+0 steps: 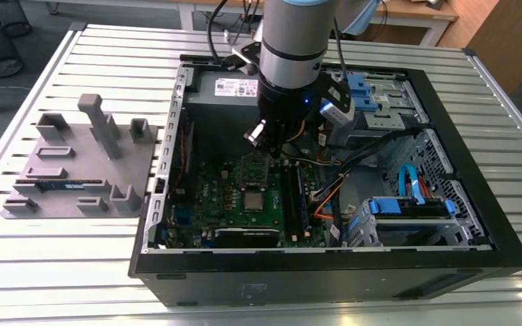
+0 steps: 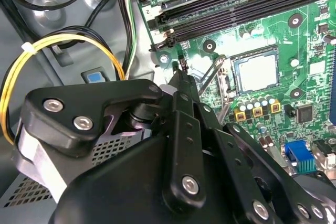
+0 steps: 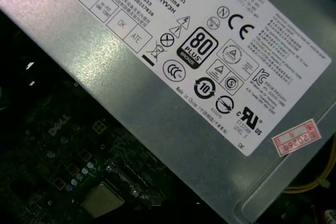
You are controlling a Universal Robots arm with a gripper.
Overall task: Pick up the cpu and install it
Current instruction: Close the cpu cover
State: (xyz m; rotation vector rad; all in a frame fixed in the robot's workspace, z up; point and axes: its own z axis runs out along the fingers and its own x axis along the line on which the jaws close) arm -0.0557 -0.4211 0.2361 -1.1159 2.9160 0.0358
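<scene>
The cpu (image 1: 255, 201) lies flat in the socket in the middle of the green motherboard (image 1: 214, 197), its silvery top facing up. It also shows in the second wrist view as the cpu (image 2: 255, 72), and dimly in the first wrist view as the cpu (image 3: 102, 201). A thin metal socket frame (image 2: 212, 78) stands raised beside it. My gripper (image 1: 263, 139) hangs inside the computer case, above the board and clear of the chip. In the second wrist view the gripper (image 2: 180, 75) looks shut, with nothing seen between its black fingers.
The grey power supply (image 3: 178, 72) sits close behind the arm. Yellow and black cables (image 2: 31, 61) run along the case wall, and black memory slots (image 2: 236, 9) lie beside the socket. Blue drive brackets (image 1: 408, 207) fill the case's right. A grey fixture (image 1: 79, 170) holding a memory stick (image 1: 62, 183) stands outside on the left.
</scene>
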